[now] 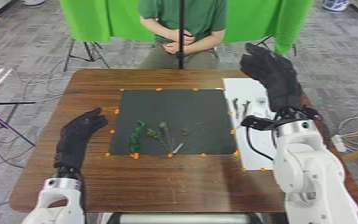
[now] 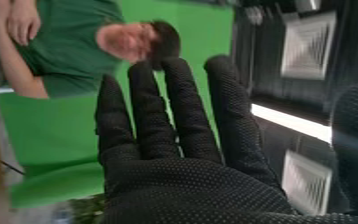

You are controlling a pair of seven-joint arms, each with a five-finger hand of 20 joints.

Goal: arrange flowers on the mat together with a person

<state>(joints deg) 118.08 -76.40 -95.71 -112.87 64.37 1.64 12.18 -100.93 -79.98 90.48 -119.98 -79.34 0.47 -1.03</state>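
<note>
Clock bearings are taken from the centre of the mat, with twelve on the side away from the robot.

Containers: a blue-and-white vessel (image 1: 335, 4) stands on the floor beyond the table (image 1: 184, 187), toward one o'clock; its contents cannot be made out.

Bearing surfaces: the dark mat (image 1: 175, 105), edged with orange tabs (image 1: 159, 89), carries a green leafy sprig (image 1: 135, 137) at eight o'clock and budded stems (image 1: 164, 136) at seven. A small sprig (image 1: 186, 132) lies just off centre toward five, and a short pale piece (image 1: 177, 148) at six. The white sheet (image 1: 255, 161), at three o'clock beside the mat, carries slender greyish stems (image 1: 245, 108) and a pale item (image 1: 261, 106), partly obscured.

Hands: the left hand (image 1: 76, 134) is at nine o'clock, near the mat, fingers extended. The right hand (image 1: 273, 76) is between one and two, well apart from the stems on the mat, fingers straight and parted, thumb standing clear, grasping nothing.

View comparison: the head view records the mat and stems. The right wrist view records the right hand's palm, green cloth (image 2: 47, 135), a bright light strip (image 2: 291, 122), pale ribbed panels (image 2: 309, 46) and some foliage (image 2: 88, 209).
</note>
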